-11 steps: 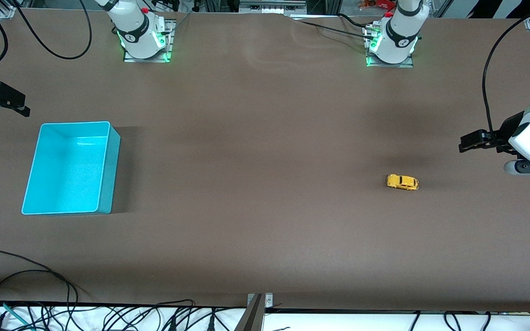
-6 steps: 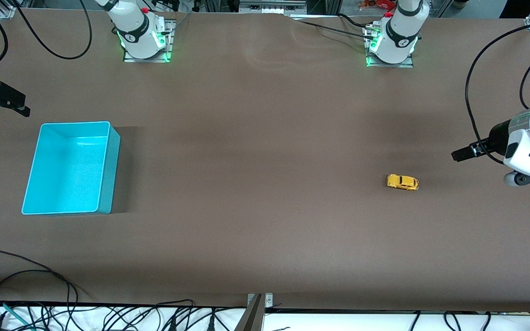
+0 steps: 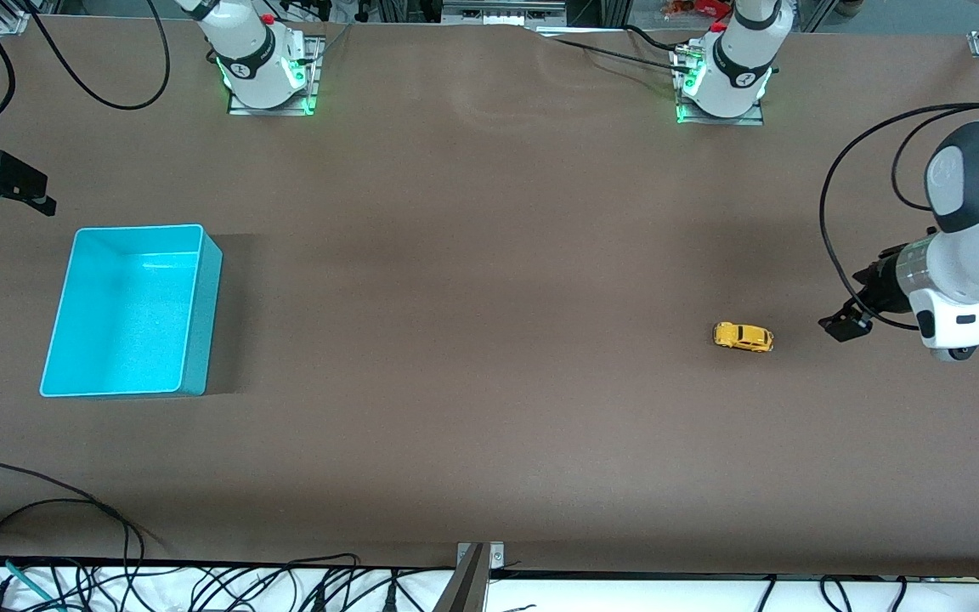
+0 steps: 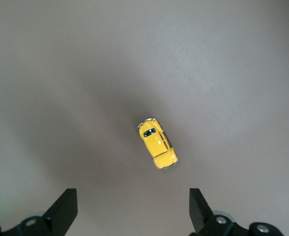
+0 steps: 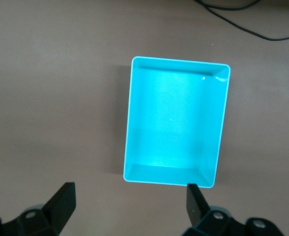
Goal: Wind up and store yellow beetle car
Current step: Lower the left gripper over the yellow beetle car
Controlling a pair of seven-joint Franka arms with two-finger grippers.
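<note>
the left gripper's fingers (image 4: 65, 209) stand spread wide with nothing between them, and in our left wrist view we look down past them at the yellow beetle car (image 4: 157, 142), which sits on its wheels on bare brown desk (image 4: 223, 64) with clear space between it and both finger tips. from the front camera we see the left gripper (image 3: 846, 324) up in the air over the desk toward the left arm's end, near the car but apart from it, its white wrist and a looping black cable trailing off toward that end of the desk.

the yellow beetle car (image 3: 743, 337) rests alone on the desk (image 3: 489, 255), well apart from the turquoise bin (image 3: 128, 310), which lies toward the right arm's end of the desk.

the right gripper's fingers (image 5: 60, 201) are likewise spread apart and hold nothing. in our right wrist view they frame the turquoise bin (image 5: 176, 120) from above; we see only its bare floor and walls. from the front camera the right gripper (image 3: 18, 187) hangs at the edge of the desk at the right arm's end, beside the bin's corner rather than directly over it, and that arm waits there.

loose black cables (image 3: 48, 544) lie along the desk's edge nearest the front camera.
</note>
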